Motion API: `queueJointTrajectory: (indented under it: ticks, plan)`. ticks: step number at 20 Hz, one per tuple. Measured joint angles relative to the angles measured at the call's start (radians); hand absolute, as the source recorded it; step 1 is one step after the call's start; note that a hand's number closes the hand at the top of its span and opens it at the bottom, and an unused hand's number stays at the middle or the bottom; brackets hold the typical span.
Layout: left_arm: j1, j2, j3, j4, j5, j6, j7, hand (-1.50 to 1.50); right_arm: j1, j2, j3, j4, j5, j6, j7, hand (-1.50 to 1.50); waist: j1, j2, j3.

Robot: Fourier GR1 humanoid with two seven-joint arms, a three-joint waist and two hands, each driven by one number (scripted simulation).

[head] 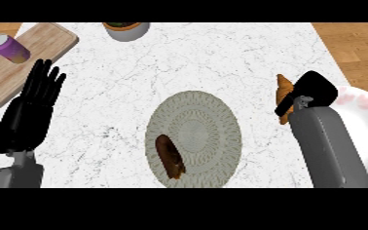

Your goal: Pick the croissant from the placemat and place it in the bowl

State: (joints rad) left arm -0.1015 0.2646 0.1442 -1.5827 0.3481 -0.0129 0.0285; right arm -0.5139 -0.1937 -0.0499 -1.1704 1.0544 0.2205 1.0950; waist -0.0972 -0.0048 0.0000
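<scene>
The right black hand [310,93] is curled round a golden-brown croissant [285,88], holding it above the white marble bench [215,63] just beside a white bowl [354,100] at the right edge. The left black hand [32,105] rests open, fingers up, at the left. A dark brown pastry [170,157] lies on the round grey woven placemat [194,126].

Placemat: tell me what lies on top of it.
On the placemat lies one dark brown pastry, near its lower left edge. Whatever is under the pastry is hidden.
</scene>
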Motion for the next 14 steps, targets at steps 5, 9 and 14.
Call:
queueJointTrajectory:
  ticks: [5,9,14]
  plan:
    - [-0.010,0.003,-0.010,-0.013,-0.002,-0.005,0.006,0.00,-0.072,-0.071,-0.180,0.024,0.140,-0.092,0.113,1.50,0.043,0.009,-0.005]
    - [-0.015,0.000,-0.021,-0.019,0.002,-0.016,0.009,0.00,-0.124,-0.128,-0.302,0.046,0.291,-0.121,0.140,1.50,0.071,0.013,-0.009]
    - [-0.021,0.000,-0.035,-0.026,-0.003,-0.023,0.014,0.00,-0.173,-0.160,-0.443,0.052,0.494,-0.125,0.151,1.50,0.095,0.014,-0.010]
